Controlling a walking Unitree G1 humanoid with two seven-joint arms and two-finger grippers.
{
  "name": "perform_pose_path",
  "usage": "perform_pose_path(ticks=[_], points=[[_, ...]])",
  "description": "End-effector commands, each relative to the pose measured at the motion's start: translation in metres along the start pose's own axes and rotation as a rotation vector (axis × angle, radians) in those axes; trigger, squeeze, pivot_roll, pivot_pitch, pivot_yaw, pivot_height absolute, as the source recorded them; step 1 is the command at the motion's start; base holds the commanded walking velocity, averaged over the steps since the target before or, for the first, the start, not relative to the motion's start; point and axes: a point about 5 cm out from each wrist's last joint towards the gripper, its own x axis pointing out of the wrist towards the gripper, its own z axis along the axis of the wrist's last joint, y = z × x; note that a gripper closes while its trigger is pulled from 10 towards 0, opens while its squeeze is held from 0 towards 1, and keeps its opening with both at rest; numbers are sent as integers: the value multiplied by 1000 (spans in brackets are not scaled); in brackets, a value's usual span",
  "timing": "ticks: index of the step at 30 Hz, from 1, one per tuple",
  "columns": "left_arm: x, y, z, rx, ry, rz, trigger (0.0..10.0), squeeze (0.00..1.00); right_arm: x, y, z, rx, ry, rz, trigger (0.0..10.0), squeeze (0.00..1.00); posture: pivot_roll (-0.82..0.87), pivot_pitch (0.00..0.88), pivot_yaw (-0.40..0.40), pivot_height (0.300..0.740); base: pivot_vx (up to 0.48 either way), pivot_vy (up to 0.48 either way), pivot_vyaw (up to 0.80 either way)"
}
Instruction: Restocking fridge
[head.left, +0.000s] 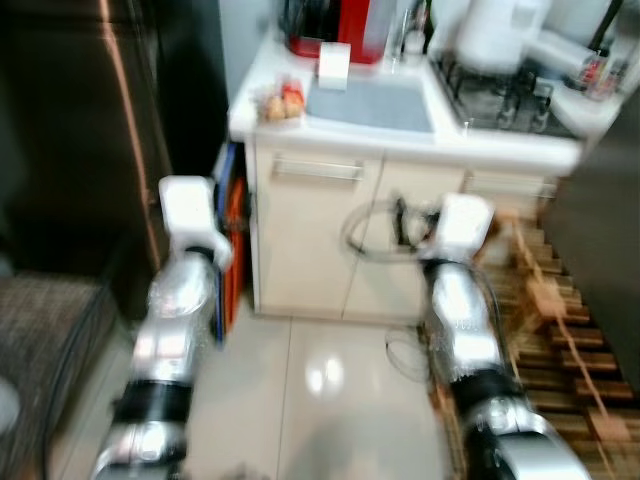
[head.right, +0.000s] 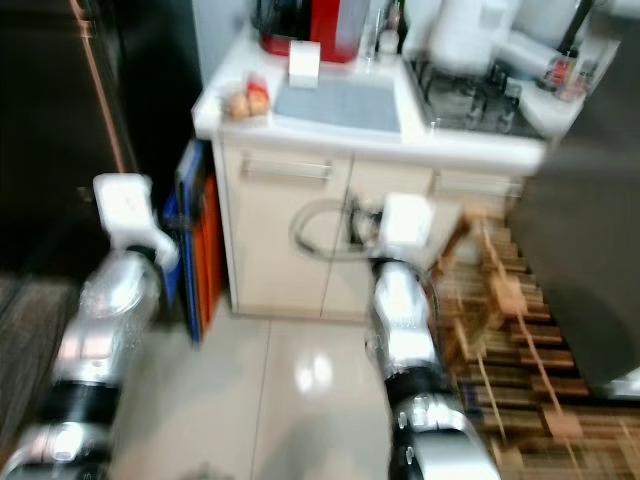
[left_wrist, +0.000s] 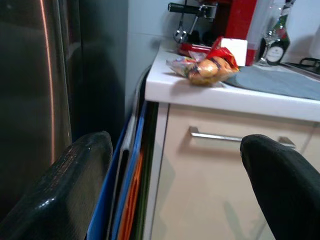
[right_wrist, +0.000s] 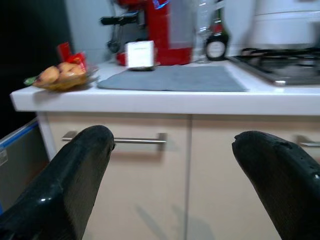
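Kitchen counter (head.left: 350, 135) holds a bag of buns (left_wrist: 205, 67) near its corner, while left gripper (left_wrist: 175, 190) and right gripper (right_wrist: 172, 185) hover spread before the cabinet.

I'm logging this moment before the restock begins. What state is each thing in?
Left pincer: open, holding nothing.
Right pincer: open, holding nothing.
Bag of buns: lying on the counter's corner, untouched.
Cabinet doors: shut.
Fridge: door shut.
Grey mat: flat on the counter.
White box: upright by the red coffee machine.
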Motion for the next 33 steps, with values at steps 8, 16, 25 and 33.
perform_pose_path(ticks=[8, 16, 25, 33], points=[[6, -19, 7, 0, -28, -60, 10000, 1000, 4, -9, 11, -34, -55, -14, 10000, 1000, 13, 0, -46, 740, 465, 0, 0], [4, -21, 7, 22, -38, -69, 10000, 1000, 4, -5, 11, -37, -63, 10, 10000, 1000, 24, 0, -50, 740, 465, 0, 0], [4, -17, 7, 35, -39, -61, 10000, 1000, 6, -1, 14, -34, -87, 20, 10000, 1000, 28, 0, -53, 740, 465, 0, 0], [1, -24, 11, 71, -71, -97, 10000, 1000, 8, -4, 43, -85, -251, 4, 10000, 1000, 28, 0, -57, 740, 461, 0, 0]])
